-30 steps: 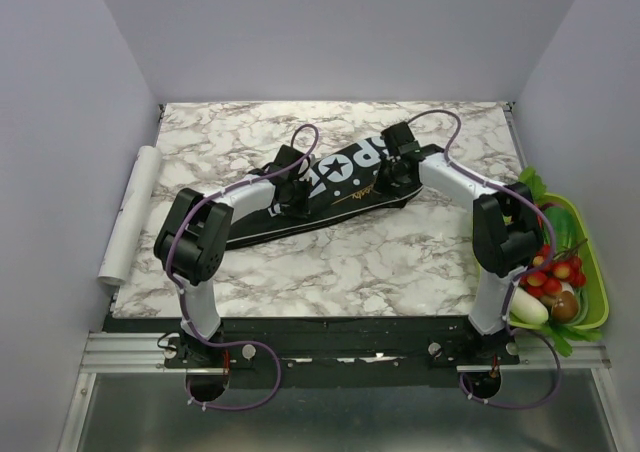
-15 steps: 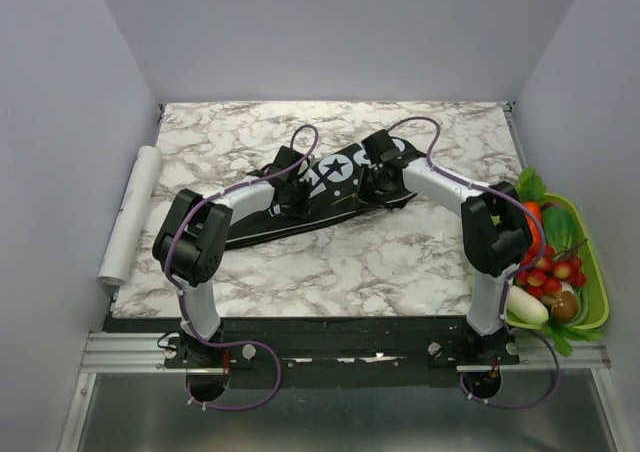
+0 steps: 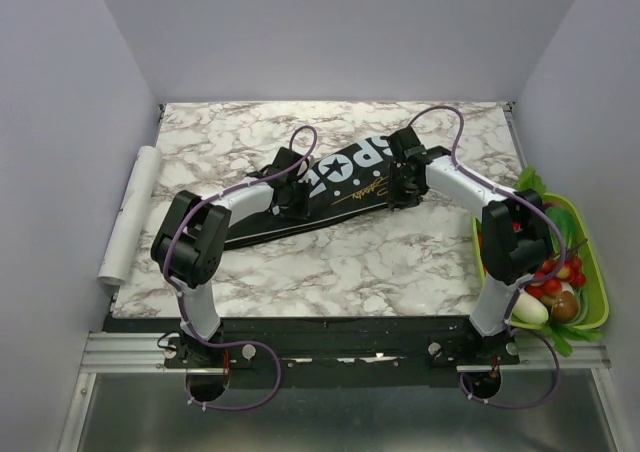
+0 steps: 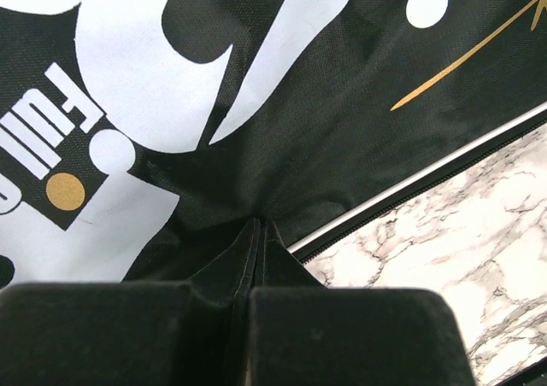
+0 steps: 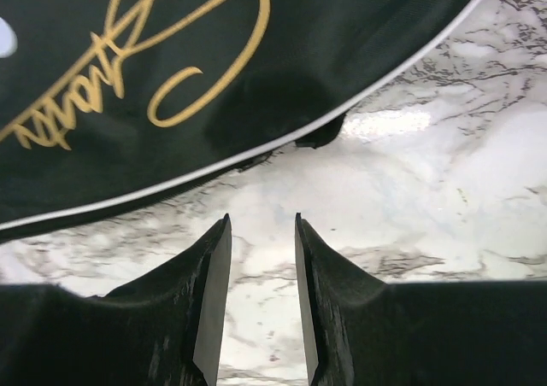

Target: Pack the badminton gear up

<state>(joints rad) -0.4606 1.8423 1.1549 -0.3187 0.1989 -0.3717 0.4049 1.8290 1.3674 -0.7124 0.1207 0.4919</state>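
The left gripper (image 4: 252,294) is clamped tight on a pinched fold of the bag (image 4: 342,121), the black cloth rising in a ridge just beyond its fingertips. The right gripper (image 5: 261,232) stands a narrow way apart with nothing between its fingers, only bare marble table (image 5: 444,181) under them, just beside the bag's (image 5: 128,53) white-piped edge.

Compared with half a second ago, the right arm has swung back toward the right, uncovering more of the white lettering. The left arm has not moved.

From above, the bag (image 3: 340,177) lies slantwise across the middle of the table (image 3: 400,262), wide end far right, narrow end near left. The left gripper (image 3: 292,187) sits on its middle and the right gripper (image 3: 405,167) at its wide end. Here both sets of jaws are hidden under the wrists, and part of the lettering is covered. Whatever lies inside the bag is hidden.

Only the wrist views show the grips. The left one also shows large white letters and a gold dot, the right one a gold signature. Only the overhead view shows a white paper roll (image 3: 130,212) at the table's left edge and a green tray (image 3: 598,272) of toy vegetables off its right edge.
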